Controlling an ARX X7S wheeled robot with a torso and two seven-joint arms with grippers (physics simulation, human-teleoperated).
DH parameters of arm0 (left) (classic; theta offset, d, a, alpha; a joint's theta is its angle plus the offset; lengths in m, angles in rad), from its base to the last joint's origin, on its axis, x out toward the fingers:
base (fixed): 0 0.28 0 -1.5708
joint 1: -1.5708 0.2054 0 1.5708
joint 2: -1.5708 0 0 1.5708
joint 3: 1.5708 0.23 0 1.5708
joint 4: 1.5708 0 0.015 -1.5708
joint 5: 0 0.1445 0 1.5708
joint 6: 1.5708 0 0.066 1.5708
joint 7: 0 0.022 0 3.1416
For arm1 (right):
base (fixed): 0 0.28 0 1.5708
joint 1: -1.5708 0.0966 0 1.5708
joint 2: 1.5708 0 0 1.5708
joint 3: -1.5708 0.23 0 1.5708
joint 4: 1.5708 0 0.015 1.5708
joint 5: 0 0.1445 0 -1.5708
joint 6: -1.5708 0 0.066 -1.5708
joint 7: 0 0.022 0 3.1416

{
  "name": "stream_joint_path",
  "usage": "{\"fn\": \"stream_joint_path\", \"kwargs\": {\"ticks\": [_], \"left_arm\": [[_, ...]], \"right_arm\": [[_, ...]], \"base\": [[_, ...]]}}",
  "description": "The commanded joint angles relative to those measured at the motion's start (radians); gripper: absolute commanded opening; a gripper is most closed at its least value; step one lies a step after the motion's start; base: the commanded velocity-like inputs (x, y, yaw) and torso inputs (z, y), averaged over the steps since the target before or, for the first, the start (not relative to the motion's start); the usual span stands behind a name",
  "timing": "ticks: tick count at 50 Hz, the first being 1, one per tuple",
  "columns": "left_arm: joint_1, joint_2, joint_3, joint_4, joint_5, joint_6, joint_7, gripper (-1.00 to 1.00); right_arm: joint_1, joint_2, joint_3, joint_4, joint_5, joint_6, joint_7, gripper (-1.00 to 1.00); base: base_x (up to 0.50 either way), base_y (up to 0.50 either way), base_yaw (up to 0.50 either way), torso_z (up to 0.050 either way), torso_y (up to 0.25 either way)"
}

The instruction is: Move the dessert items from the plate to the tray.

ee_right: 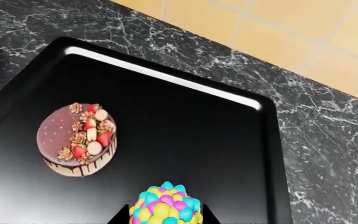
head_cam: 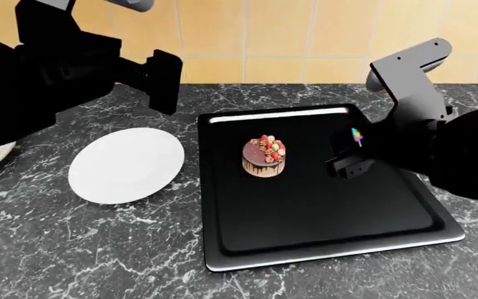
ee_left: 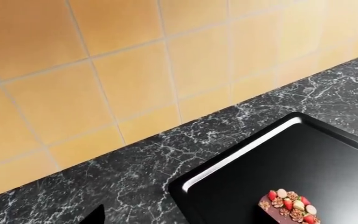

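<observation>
- Right wrist view, nearest first: the right gripper (ee_right: pixel 164 219) is clamped on the egg-shaped sweet (ee_right: pixel 164 205), a knobbly lump of bright candy bits, holding it above the tray (ee_right: pixel 241 154), probably for setting down.
- Beyond it, the chocolate cake (ee_right: pixel 76 140) sits on the tray, round and glossy, with drip icing, berries and nuts on top.
- That tray is flat, black and low-rimmed, with rounded corners, on dark veined marble counter (head_cam: pixel 73 249).
- Left of the tray lies the plate (head_cam: pixel 126 165), white, smooth and bare.
- Farther off, the left gripper (head_cam: pixel 162 81) hangs raised beyond the plate; whether it is wide or narrow cannot be told.

No text, label, brand, number or sign can be read — not in any view.
</observation>
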Motion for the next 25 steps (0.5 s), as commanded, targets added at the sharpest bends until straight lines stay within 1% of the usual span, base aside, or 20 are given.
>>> {"fn": "stream_joint_path", "kwargs": {"ticks": [1, 3, 4, 14, 25], "left_arm": [[0.005, -0.004, -0.010, 0.016, 0.011, 0.018, -0.002, 1.00], [0.007, -0.002, -0.011, 0.017, 0.011, 0.019, -0.005, 1.00], [0.007, -0.001, -0.010, 0.017, 0.010, 0.019, -0.006, 1.00], [0.017, -0.002, -0.008, 0.019, 0.009, 0.019, -0.003, 1.00], [0.001, -0.034, -0.028, 0.044, -0.019, 0.015, -0.022, 1.00]], "right_arm": [[-0.029, -0.008, -0.014, 0.007, -0.034, -0.010, -0.019, -1.00], [-0.032, -0.009, -0.016, 0.009, -0.035, -0.010, -0.019, -1.00], [-0.033, -0.009, -0.017, 0.011, -0.033, -0.009, -0.018, 1.00], [-0.022, -0.011, -0.016, 0.014, -0.018, -0.004, -0.002, 1.00], [0.097, 0.018, 0.053, -0.002, 0.090, 0.007, 0.055, 1.00]], "base": [[0.00, 0.00, 0.00, 0.000, 0.000], [0.00, 0.00, 0.00, 0.000, 0.000], [0.00, 0.00, 0.00, 0.000, 0.000], [0.00, 0.00, 0.00, 0.000, 0.000], [0.00, 0.00, 0.00, 0.000, 0.000]]}}
